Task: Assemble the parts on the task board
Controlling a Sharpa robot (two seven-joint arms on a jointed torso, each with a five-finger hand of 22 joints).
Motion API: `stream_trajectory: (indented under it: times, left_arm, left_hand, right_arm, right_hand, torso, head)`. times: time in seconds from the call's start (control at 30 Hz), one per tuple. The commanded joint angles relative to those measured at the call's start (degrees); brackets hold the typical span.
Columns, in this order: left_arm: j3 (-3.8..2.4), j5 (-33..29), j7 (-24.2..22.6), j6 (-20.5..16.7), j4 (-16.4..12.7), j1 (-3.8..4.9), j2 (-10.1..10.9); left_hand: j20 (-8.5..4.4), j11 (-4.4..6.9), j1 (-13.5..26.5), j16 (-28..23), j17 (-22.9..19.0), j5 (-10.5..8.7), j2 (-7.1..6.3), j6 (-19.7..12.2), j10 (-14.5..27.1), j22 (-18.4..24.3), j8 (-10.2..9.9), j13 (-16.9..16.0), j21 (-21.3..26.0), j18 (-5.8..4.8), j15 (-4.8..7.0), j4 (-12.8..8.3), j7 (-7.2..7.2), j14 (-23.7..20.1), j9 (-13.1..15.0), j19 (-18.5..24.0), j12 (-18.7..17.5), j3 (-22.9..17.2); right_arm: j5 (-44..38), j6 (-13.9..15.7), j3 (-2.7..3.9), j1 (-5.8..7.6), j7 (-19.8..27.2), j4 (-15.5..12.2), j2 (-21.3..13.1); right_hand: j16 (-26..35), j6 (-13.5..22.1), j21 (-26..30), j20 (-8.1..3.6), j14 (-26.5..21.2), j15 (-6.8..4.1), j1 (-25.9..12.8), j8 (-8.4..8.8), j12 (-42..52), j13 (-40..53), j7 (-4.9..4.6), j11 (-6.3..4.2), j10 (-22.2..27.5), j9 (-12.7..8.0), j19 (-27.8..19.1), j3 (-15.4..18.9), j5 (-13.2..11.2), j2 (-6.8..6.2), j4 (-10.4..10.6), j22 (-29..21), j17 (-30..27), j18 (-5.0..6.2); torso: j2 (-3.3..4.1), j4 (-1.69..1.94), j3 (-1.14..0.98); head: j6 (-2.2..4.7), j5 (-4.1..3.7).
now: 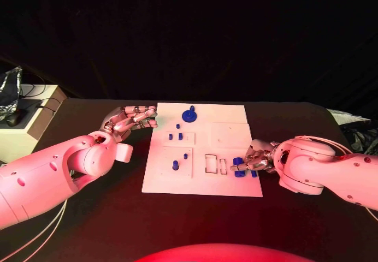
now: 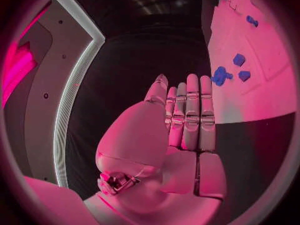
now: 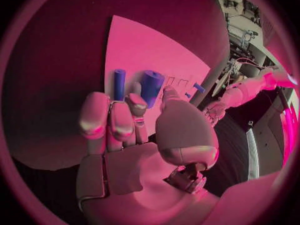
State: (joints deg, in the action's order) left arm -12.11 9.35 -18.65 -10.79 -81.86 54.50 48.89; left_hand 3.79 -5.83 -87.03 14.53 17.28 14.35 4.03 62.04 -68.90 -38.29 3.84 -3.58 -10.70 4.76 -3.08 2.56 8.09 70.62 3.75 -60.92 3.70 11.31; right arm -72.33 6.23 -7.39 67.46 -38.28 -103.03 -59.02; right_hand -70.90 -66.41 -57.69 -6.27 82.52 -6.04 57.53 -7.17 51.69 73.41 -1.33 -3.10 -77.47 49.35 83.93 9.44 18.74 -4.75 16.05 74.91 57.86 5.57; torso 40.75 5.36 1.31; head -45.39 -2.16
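Head view: the white rectangular task board (image 1: 228, 188) lies mid-frame. At its lower right edge, a small blue cylindrical part (image 1: 238, 161) is being reached for by the right hand (image 1: 258, 158), probably for insertion next; careful alignment is needed. The left hand (image 1: 130, 120) is held empty, fingers loosely curled.

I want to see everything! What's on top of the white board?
Small blue parts sit on the task board. The right hand covers its right edge, hiding what's beneath.
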Motion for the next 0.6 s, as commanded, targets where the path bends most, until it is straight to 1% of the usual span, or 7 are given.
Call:
stream_trajectory:
  times: [0.03,0.27,0.37,0.4,0.47,0.53,0.6]
  left_arm:
    - [-0.05,0.0,-0.1,1.2,-0.1,-0.06,0.0]
    - [-0.05,0.0,0.0,1.3,-0.1,-0.06,0.1]
    - [-0.05,0.0,0.1,1.4,-0.2,-0.06,0.1]
    - [-0.05,0.0,0.1,1.4,-0.2,-0.06,0.1]
    - [-0.05,0.0,0.1,1.4,-0.2,-0.06,0.2]
    - [-0.05,0.0,0.1,1.5,-0.2,-0.06,0.2]
    - [-0.05,0.0,0.2,1.5,-0.2,-0.06,0.2]
  left_hand:
    - [-0.04,0.09,0.3,-0.1,0.0,-0.17,0.11,0.2,0.1,0.1,-0.1,0.0,-0.2,-0.44,0.00,0.2,0.12,-0.5,-0.1,0.4,-0.1,0.2]
    - [-0.04,0.09,0.3,-0.1,0.0,-0.17,0.11,0.2,0.1,0.1,-0.1,0.0,-0.2,-0.44,0.00,0.2,0.12,-0.5,-0.1,0.4,-0.1,0.2]
    - [-0.04,0.09,0.3,-0.1,0.0,-0.17,0.11,0.2,0.1,0.1,-0.1,0.0,-0.2,-0.44,0.00,0.2,0.12,-0.5,-0.1,0.4,-0.1,0.2]
    - [-0.04,0.09,0.3,-0.1,0.0,-0.17,0.11,0.2,0.1,0.1,-0.1,0.0,-0.2,-0.44,0.00,0.2,0.12,-0.5,-0.1,0.4,-0.1,0.2]
    - [-0.04,0.09,0.3,-0.1,0.0,-0.17,0.11,0.2,0.1,0.1,-0.1,0.0,-0.2,-0.44,0.00,0.2,0.12,-0.5,-0.1,0.4,-0.1,0.2]
    - [-0.04,0.09,0.3,-0.1,0.0,-0.17,0.11,0.2,0.1,0.1,-0.1,0.0,-0.2,-0.44,0.00,0.2,0.12,-0.5,-0.1,0.4,-0.1,0.2]
    - [-0.04,0.09,0.3,-0.1,0.0,-0.17,0.11,0.2,0.1,0.1,-0.1,0.0,-0.2,-0.44,0.00,0.2,0.12,-0.5,-0.1,0.4,-0.1,0.2]
  right_arm:
    - [-3.9,-2.7,-0.06,-0.40,-0.3,0.6,0.5]
    - [-6.0,-3.7,-0.15,-1.16,-0.3,1.3,1.5]
    - [-6.5,-3.6,-0.18,-1.54,-0.4,1.5,1.8]
    - [-6.6,-3.5,-0.18,-1.62,-0.4,1.5,1.8]
    - [-6.8,-3.1,-0.19,-1.72,-0.3,1.6,1.8]
    - [-6.5,-2.1,-0.20,-1.84,-0.3,1.5,1.9]
    - [-5.7,-1.1,-0.20,-1.90,-0.3,1.5,1.9]
  right_hand:
    - [0.0,-0.1,-0.3,-0.53,0.3,0.00,-0.2,0.27,-0.3,-0.1,0.18,0.25,0.1,0.2,3.8,-0.5,-0.3,-0.25,0.1,7.6,0.1,-1.07]
    - [0.1,0.0,-0.3,-0.54,0.3,-0.01,1.0,0.12,-0.4,-0.2,0.20,0.24,0.2,0.5,3.8,-0.3,0.8,0.21,-1.1,7.6,0.2,-1.11]
    - [0.2,0.1,-0.3,-0.55,0.4,0.00,1.2,0.03,-0.5,-0.3,0.18,0.16,0.3,0.7,3.8,1.0,2.6,2.00,-3.7,7.6,0.3,-1.12]
    - [0.2,0.1,-0.3,-0.59,0.4,0.04,2.7,-0.05,-0.5,-0.3,0.21,0.16,0.3,0.8,3.8,1.1,5.2,3.63,-6.1,7.6,0.3,-1.14]
    - [0.3,0.1,-0.3,-0.59,0.4,-0.05,3.5,-0.10,-0.5,-0.4,0.23,0.19,0.3,0.9,3.8,1.6,7.3,4.89,-8.5,7.6,0.3,-1.16]
    - [0.3,0.1,-0.3,-0.62,0.3,-0.14,5.2,-0.10,-0.5,-0.4,0.35,0.07,0.3,1.0,3.8,0.3,9.5,6.87,-10.1,7.6,0.3,-1.17]
    - [0.3,0.3,-0.3,-0.70,0.4,-0.27,6.2,0.03,-0.5,-0.4,0.49,-0.06,0.3,0.8,3.8,-1.9,9.9,7.74,-10.9,7.6,0.4,-1.21]
  torso:
    - [0.01,0.01,-0.01]
    - [0.02,0.02,-0.02]
    - [0.00,0.04,-0.01]
    - [0.00,0.04,-0.02]
    - [0.01,0.03,-0.04]
    - [-0.01,-0.01,-0.03]
    - [0.00,-0.04,-0.04]
  head:
    - [-0.17,0.12]
    - [-0.35,0.09]
    - [-0.31,0.15]
    - [-0.31,0.17]
    - [-0.45,0.18]
    - [-0.42,0.22]
    - [-0.40,0.35]
